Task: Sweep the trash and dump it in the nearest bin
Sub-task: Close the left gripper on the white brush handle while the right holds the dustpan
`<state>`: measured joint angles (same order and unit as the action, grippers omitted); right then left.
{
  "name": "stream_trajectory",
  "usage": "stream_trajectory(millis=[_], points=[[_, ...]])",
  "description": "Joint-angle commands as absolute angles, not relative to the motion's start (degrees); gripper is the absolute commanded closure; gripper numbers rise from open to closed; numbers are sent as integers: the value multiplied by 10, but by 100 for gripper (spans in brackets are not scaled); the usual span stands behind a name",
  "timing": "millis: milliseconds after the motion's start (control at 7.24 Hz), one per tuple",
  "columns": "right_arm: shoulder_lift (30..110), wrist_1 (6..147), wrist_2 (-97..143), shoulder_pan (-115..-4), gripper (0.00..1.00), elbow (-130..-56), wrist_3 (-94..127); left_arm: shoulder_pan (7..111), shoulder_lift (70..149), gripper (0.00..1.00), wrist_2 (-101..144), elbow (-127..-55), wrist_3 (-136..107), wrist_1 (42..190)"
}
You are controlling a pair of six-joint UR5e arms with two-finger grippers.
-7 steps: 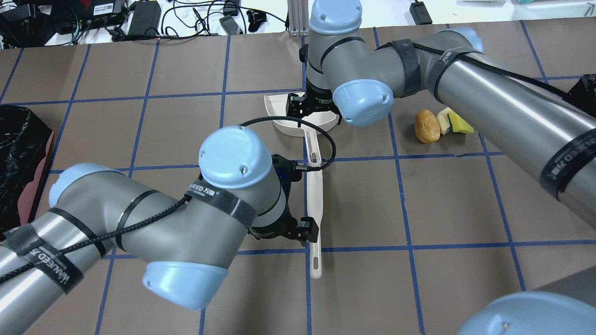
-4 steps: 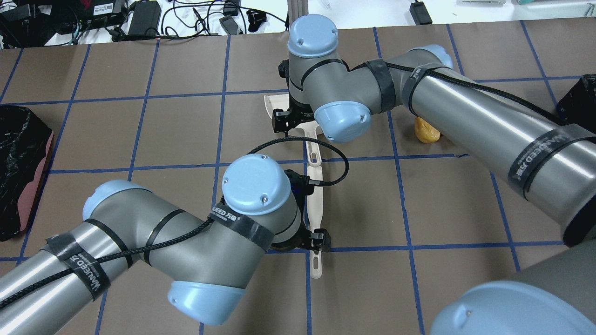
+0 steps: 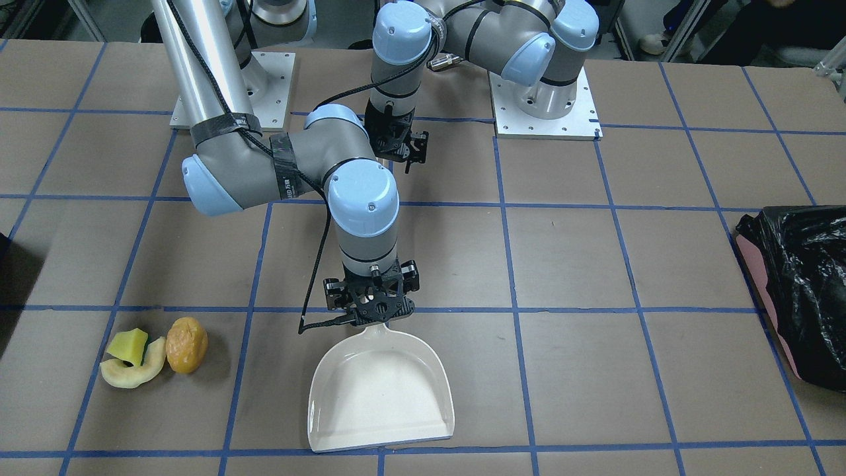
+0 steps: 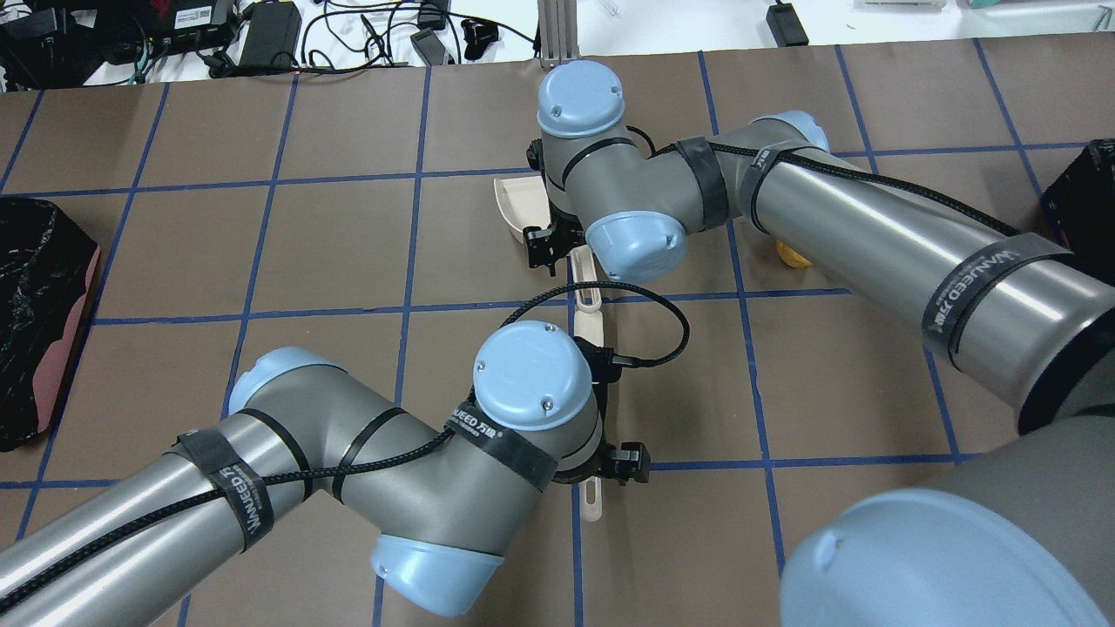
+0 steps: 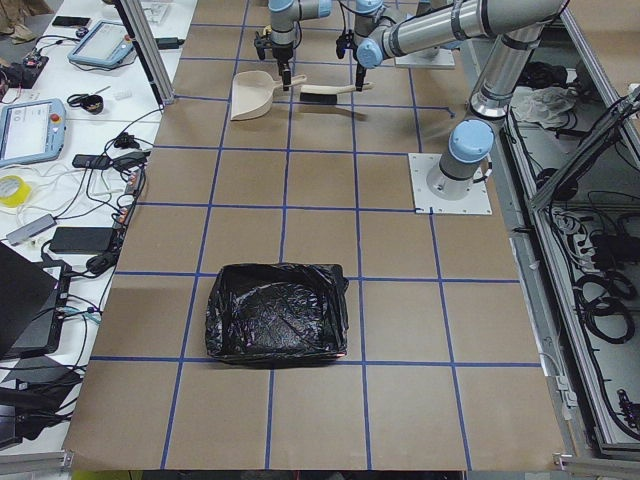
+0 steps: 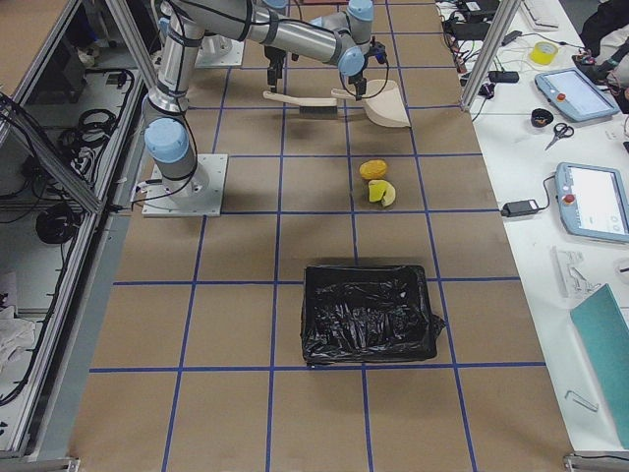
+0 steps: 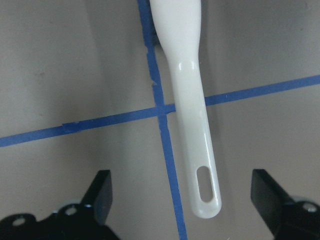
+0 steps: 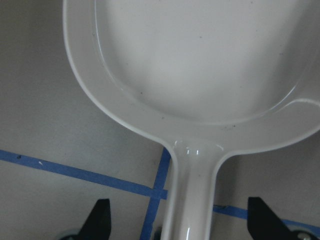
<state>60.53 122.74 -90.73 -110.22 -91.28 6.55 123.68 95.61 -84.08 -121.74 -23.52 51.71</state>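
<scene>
dustpan (image 3: 380,390) and brush handle (image 7: 192,110) straddled, nothing gripped
the right pincer (image 3: 370,312) is held released astride the dustpan's handle, the left pincer (image 7: 183,192) released around the brush handle. in the front-facing view the trash (image 3: 155,350) is clustered on the surface (image 3: 595,264) at the dustpan's 9 o'clock, well apart; the bin (image 4: 1078,187) is glimpsed at the overhead view's 3 o'clock edge.

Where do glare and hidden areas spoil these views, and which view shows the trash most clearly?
Left wrist view: a glare streak runs down the glossy brush handle. Right wrist view: small highlights at the neck of the dustpan. Overhead view: sheen along the right arm, which hides most of the trash. Front-facing view: even light, with the trash sharp and unobstructed.
</scene>
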Motion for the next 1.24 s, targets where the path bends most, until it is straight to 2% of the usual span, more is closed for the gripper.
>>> stream_trajectory(millis=[0, 138, 415, 553, 691, 829, 967, 1106], points=[[611, 1229, -910, -1102, 18, -929, 81, 1242, 982, 9, -849, -1217, -236, 508], [619, 1228, -909, -1102, 18, -929, 83, 1245, 987, 21, -851, -1217, -234, 508], [623, 1228, -909, -1102, 19, -930, 83, 1245, 993, 25, -849, -1216, -236, 508], [622, 1228, -908, -1103, 26, -932, 84, 1246, 998, 25, -849, -1216, -236, 508], [621, 1228, -907, -1104, 26, -933, 92, 1246, 999, 30, -849, -1216, -236, 508], [622, 1227, -906, -1104, 30, -933, 92, 1246, 999, 52, -848, -1216, -236, 508], [622, 1226, -904, -1104, 31, -933, 94, 1246, 999, 66, -847, -1215, -236, 508], [623, 1225, -904, -1104, 45, -933, 98, 1246, 999, 100, -848, -1214, -236, 509]])
